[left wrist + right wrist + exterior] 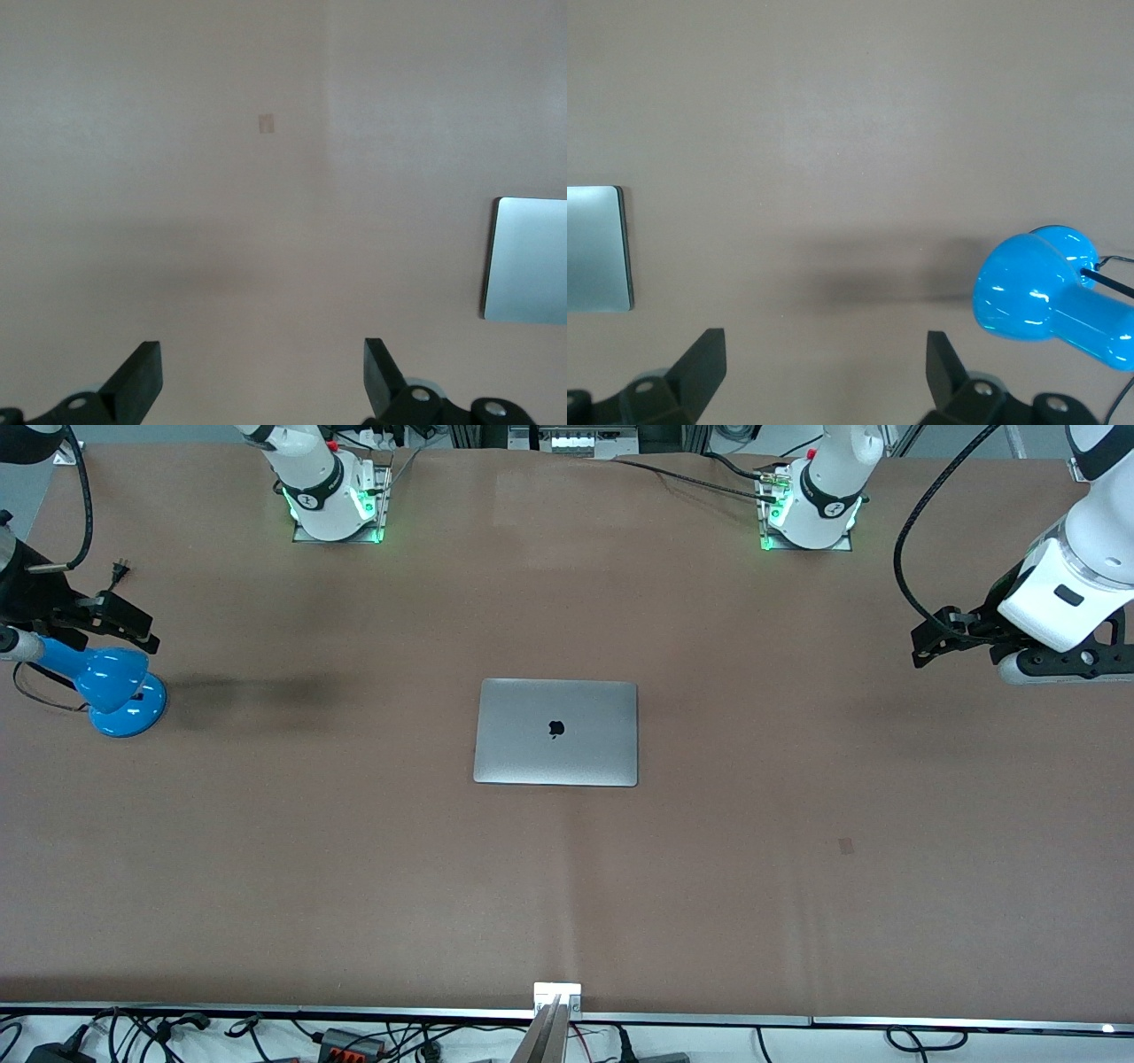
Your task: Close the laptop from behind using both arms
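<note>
The silver-grey laptop (pixel 555 732) lies shut and flat in the middle of the table, its lid with the dark apple logo facing up. Its edge shows in the left wrist view (pixel 530 258) and in the right wrist view (pixel 597 249). My left gripper (pixel 926 645) is open and empty, held above the table at the left arm's end, well apart from the laptop. My right gripper (pixel 133 627) is open and empty, held above the table at the right arm's end, over a blue lamp. Neither gripper touches the laptop.
A blue desk lamp (pixel 115 687) stands on the table at the right arm's end, also in the right wrist view (pixel 1050 294). The two arm bases (pixel 332 500) (pixel 811 509) stand along the table's back edge. A small pale mark (pixel 846 846) is on the brown table surface.
</note>
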Action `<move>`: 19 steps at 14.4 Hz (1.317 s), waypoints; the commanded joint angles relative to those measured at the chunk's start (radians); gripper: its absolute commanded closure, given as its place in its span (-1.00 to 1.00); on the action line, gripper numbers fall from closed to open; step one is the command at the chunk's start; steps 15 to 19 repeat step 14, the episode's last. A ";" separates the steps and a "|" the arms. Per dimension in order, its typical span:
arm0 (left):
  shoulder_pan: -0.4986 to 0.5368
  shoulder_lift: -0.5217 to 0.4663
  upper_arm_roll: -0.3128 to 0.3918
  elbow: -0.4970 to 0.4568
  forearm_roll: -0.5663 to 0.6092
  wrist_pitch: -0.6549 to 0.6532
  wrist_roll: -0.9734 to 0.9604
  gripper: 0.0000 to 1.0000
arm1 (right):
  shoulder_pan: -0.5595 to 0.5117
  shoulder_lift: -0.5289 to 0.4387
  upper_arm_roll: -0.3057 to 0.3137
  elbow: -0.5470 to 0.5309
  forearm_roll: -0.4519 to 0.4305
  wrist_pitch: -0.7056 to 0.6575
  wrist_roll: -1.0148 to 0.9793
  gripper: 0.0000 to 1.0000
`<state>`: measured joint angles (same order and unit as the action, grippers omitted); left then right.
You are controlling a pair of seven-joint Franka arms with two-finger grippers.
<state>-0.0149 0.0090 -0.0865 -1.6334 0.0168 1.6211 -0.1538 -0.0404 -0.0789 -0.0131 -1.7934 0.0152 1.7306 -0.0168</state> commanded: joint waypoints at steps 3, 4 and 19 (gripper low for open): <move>-0.002 -0.017 0.002 -0.006 -0.001 -0.010 -0.010 -1.00 | -0.019 -0.015 0.021 -0.012 -0.012 -0.025 -0.023 -1.00; -0.002 -0.017 0.002 -0.006 -0.001 -0.010 -0.010 -1.00 | -0.019 -0.015 0.021 -0.012 -0.008 -0.026 -0.023 -1.00; 0.001 -0.017 0.002 -0.006 -0.001 -0.013 -0.010 -1.00 | -0.019 -0.021 0.021 -0.012 -0.011 -0.028 -0.020 -1.00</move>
